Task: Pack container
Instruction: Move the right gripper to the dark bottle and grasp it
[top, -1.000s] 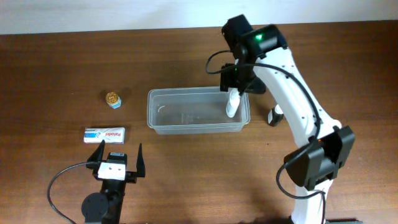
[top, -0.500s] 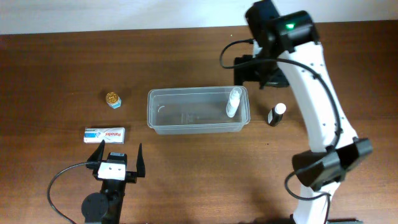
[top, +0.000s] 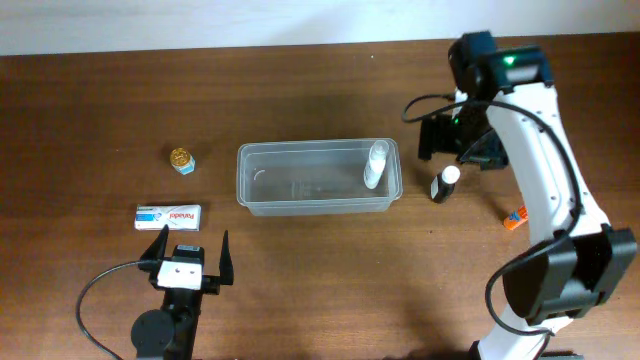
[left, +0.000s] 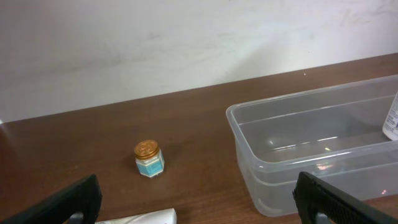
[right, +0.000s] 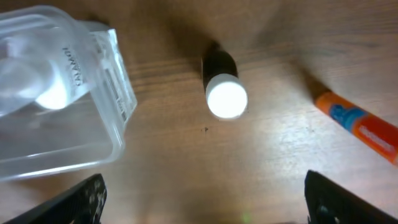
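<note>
The clear plastic container (top: 300, 185) sits mid-table with a white bottle (top: 375, 163) leaning at its right end; both also show in the right wrist view, the container (right: 99, 74) and the bottle (right: 43, 81). A small black bottle with a white cap (top: 445, 183) stands just right of the container, seen from above in the right wrist view (right: 225, 93). My right gripper (top: 458, 138) is open and empty, hovering above that black bottle. My left gripper (top: 188, 252) is open and empty near the front left. The container also shows in the left wrist view (left: 323, 143).
A small jar with a gold lid (top: 181, 159) stands left of the container, also in the left wrist view (left: 148, 159). A white flat box (top: 168, 215) lies front left. An orange tube (top: 515, 217) lies at the right, also in the right wrist view (right: 360, 127).
My right gripper let go of the white bottle in the container, swung right, and now hangs over the black bottle. The left arm has not moved.
</note>
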